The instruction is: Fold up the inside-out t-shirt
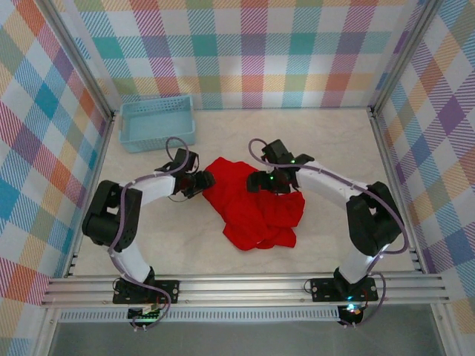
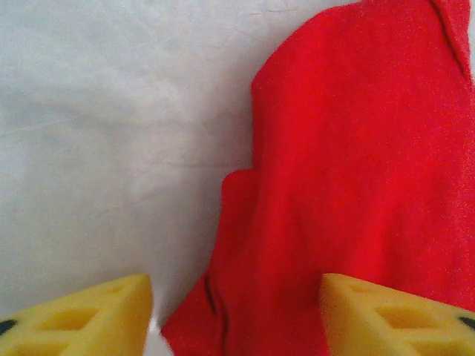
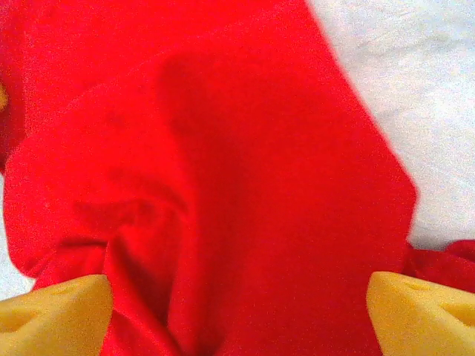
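1. Plaid walls: checked panels in pastel colours enclose the workspace at the back and on both sides.
2. Worktop: a pale, faintly marbled surface that carries all the items. An aluminium rail runs along its near edge, where both arm bases are bolted.
3. T-shirt: plain bright red cloth lying in a crumpled, irregular heap near the middle of the worktop, between the two grippers. It is not spread flat, and folds and overlapping layers show across it. In the left wrist view the t-shirt takes up the right part of the frame, with bare worktop to its left. In the right wrist view the t-shirt is gathered into soft ridges.
4. Left arm and right arm: white links with black joints, each curving inward toward the cloth.
5. Basket: light-blue plastic, at the rear left of the worktop, apart from the t-shirt.
6. Left gripper: at the heap's left edge, released. Its yellow fingers stand apart, one over bare worktop and the other over red cloth.
7. Right gripper: over the heap's upper part, released. Its yellow fingers are spread wide, with bunched cloth between them and unpinched.
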Robot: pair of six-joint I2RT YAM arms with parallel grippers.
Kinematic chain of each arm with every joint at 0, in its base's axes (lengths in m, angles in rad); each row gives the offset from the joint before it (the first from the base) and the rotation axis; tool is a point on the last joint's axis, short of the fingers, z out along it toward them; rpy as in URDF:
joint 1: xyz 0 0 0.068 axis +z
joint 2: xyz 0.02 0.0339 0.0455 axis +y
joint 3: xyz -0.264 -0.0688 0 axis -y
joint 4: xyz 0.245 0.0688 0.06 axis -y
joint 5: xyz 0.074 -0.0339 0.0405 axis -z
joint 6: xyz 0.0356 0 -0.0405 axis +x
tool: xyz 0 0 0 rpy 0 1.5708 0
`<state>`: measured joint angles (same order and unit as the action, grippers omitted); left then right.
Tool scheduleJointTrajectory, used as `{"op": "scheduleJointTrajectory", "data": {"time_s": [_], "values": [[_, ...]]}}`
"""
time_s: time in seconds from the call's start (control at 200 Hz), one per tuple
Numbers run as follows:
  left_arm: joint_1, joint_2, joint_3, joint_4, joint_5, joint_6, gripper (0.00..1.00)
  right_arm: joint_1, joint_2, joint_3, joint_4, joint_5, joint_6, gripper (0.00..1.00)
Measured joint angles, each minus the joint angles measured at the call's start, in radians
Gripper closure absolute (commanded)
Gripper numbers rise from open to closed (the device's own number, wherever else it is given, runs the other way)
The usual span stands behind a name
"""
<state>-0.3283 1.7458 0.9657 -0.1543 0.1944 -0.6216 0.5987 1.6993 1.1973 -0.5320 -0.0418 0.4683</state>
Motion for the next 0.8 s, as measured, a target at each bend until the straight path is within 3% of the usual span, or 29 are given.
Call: {"op": "scheduleJointTrajectory", "data": {"time_s": [0.095,0.295,0.43,0.615,0.8], "values": [[0.000,0.046,0.040,0.007,0.023,0.010,0.66,0.005,0.026,-0.011,0.011,0.001,0.010,0.32],[0.000,0.078,0.083,0.003,0.052,0.022,0.99,0.012,0.038,-0.050,0.013,0.016,0.011,0.75],[0.000,0.042,0.086,-0.027,0.050,0.038,1.00,0.012,0.025,-0.050,-0.002,0.087,-0.010,1.00],[-0.002,-0.209,0.085,-0.108,0.018,0.077,1.00,0.013,-0.114,-0.051,-0.042,0.236,-0.055,1.00],[-0.012,-0.513,0.106,-0.189,0.008,0.119,1.00,0.017,-0.340,-0.019,-0.070,0.292,-0.108,1.00]]}}
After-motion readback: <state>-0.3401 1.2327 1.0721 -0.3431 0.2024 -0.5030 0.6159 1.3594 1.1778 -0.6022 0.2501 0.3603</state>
